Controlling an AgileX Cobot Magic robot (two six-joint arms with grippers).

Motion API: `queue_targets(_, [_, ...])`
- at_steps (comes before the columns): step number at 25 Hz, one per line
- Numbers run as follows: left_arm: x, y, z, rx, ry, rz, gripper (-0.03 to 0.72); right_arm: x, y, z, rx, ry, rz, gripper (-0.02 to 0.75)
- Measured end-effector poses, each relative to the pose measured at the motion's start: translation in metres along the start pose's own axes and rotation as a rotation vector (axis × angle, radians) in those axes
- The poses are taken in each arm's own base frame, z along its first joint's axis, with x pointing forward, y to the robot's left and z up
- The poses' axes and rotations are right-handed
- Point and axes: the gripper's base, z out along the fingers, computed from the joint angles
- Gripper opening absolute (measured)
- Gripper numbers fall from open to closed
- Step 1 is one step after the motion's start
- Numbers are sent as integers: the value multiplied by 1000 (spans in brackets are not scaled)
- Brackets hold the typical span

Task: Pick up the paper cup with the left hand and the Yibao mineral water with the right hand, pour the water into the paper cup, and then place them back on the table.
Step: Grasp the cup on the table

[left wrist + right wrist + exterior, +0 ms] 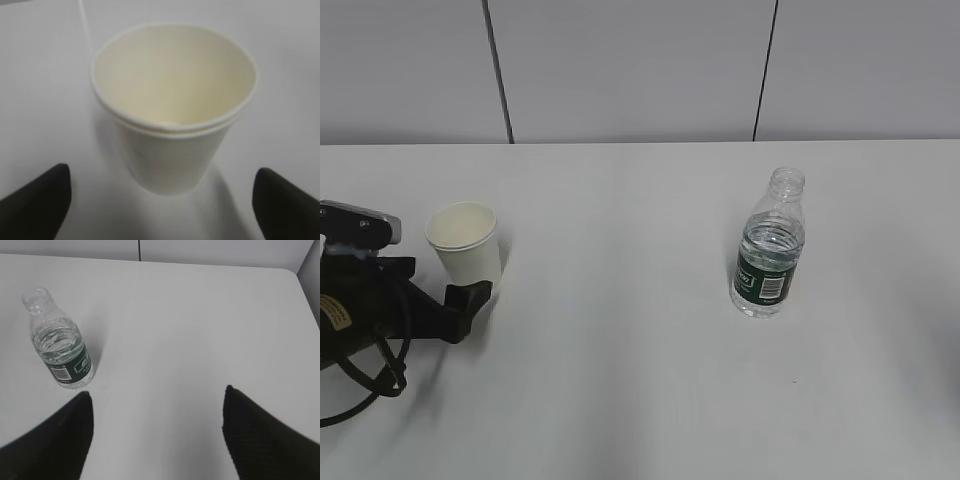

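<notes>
While my left hand (470, 297) sits low on the table (620, 380) just beside the paper cup (466, 243), its pincer is spread wide and grasps nothing: in the left wrist view 2 black fingers (37, 200) flank the cup, which stands upright between and ahead of them without touching either. I judge this spread is there so the tapered wall can slide in before I clench. The cup looks like 2 nested rims, so a gentle squeeze seems wise.

My right hand (155, 440) does not show in the exterior view. From its wrist camera the pincer is likewise released, both fingers apart over bare table. The Yibao mineral water (769, 245) stands upright and capless, partly full, off to the left of that gap and well apart from it, so I judge the right side needs to shift toward it first.
</notes>
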Motion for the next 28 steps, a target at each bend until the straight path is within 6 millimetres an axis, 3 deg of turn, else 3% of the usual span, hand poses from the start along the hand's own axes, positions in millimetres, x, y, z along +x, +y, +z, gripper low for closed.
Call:
queue_targets(7, [18, 1, 20, 14, -19, -19, 669, -1, 0, 0, -1, -7, 2, 594])
queue_targets(21, [7, 5, 41, 15, -138, -16, 669, -1, 0, 0, -1, -7, 2, 594])
queue_targets(28, [22, 4, 45, 20, -92, -25, 659, -1, 0, 0, -1, -7, 2, 594])
